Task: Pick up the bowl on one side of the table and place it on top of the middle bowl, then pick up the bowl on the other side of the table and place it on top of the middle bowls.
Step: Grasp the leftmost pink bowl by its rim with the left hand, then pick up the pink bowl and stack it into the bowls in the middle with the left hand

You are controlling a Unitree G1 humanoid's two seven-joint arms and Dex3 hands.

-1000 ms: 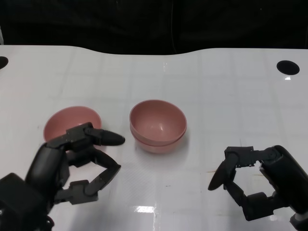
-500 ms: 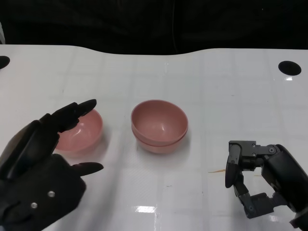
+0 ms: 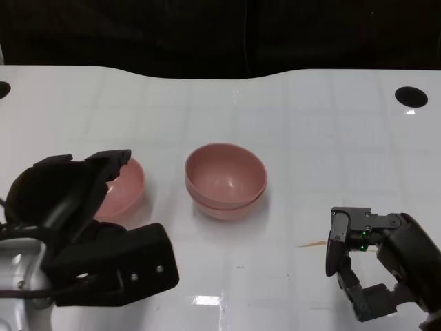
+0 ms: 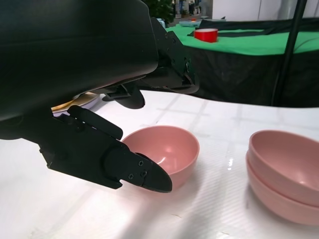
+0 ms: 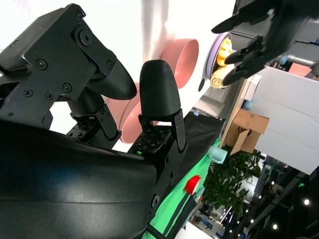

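White table (image 3: 310,138) fills the view, dark backdrop at the far edge. Left hand (image 3: 83,227) is large at near left, fingers apart above and short of the left bowl's (image 3: 122,187) rim, holding nothing; wrist view shows one finger (image 4: 124,167) in front of the bowl (image 4: 167,149), not yet in contact. Middle stack (image 3: 225,181) of two pink bowls sits at centre, just right of the left bowl. Right hand (image 3: 375,258) at near right, empty, fingers closed. Risk: a shallow rim grip could let the bowl slip or skid into the stack; closing off-centre could tip it.
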